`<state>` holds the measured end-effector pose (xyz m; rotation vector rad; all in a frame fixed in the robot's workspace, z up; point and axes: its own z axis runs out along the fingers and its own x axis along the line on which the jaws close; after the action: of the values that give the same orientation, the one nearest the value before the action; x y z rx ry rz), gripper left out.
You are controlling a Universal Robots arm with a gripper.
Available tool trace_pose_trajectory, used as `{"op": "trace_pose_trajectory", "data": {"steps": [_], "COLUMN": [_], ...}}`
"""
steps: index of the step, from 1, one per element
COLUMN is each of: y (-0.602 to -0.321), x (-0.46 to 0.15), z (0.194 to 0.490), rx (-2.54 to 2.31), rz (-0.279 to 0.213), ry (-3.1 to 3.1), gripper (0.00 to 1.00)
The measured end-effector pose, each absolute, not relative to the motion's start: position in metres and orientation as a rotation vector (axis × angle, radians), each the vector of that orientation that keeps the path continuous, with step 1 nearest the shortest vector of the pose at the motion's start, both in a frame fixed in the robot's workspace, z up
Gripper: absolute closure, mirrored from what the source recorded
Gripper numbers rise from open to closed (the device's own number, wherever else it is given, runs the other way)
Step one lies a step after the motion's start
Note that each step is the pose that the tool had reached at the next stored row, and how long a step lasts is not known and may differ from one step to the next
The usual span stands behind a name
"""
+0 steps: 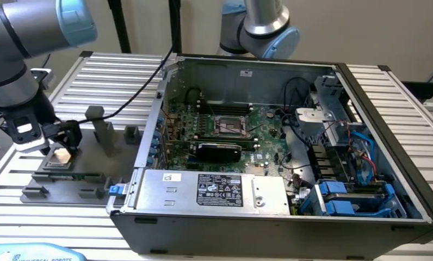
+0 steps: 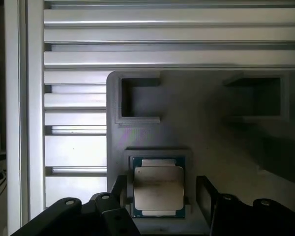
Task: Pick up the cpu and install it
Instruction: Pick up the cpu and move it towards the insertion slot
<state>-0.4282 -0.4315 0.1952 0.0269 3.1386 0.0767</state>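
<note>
The cpu [image 1: 59, 157] [image 2: 158, 188], a small square chip with a silvery-beige top, lies flat in a raised seat on the grey fixture plate [image 1: 93, 163] [image 2: 211, 142] at the exterior view's left. My gripper [image 1: 51, 147] [image 2: 162, 196] hangs just over it, open. One of its fingers [image 2: 119, 192] stands on each side of the chip, with a small gap showing on both sides. The black-framed socket [image 1: 231, 126] sits on the green motherboard [image 1: 264, 133] inside the open computer case, to the exterior view's right of the fixture.
The fixture carries upright grey blocks [image 1: 103, 130] and empty recesses [image 2: 137, 98] near the chip. The case wall [image 1: 155, 109] rises between fixture and motherboard. Cables, a power supply [image 1: 216, 190] and blue drive bays [image 1: 354, 196] crowd the case. A second arm [image 1: 264, 27] stands behind.
</note>
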Motion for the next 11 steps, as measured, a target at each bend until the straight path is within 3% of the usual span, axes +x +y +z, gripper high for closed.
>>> {"op": "trace_pose_trajectory", "data": {"steps": [11], "y": [-0.4315], "x": [-0.4291], "z": [0.1898], "rx": [0.024], "rz": [0.075], "ry": [3.143], "gripper": [0.33]}}
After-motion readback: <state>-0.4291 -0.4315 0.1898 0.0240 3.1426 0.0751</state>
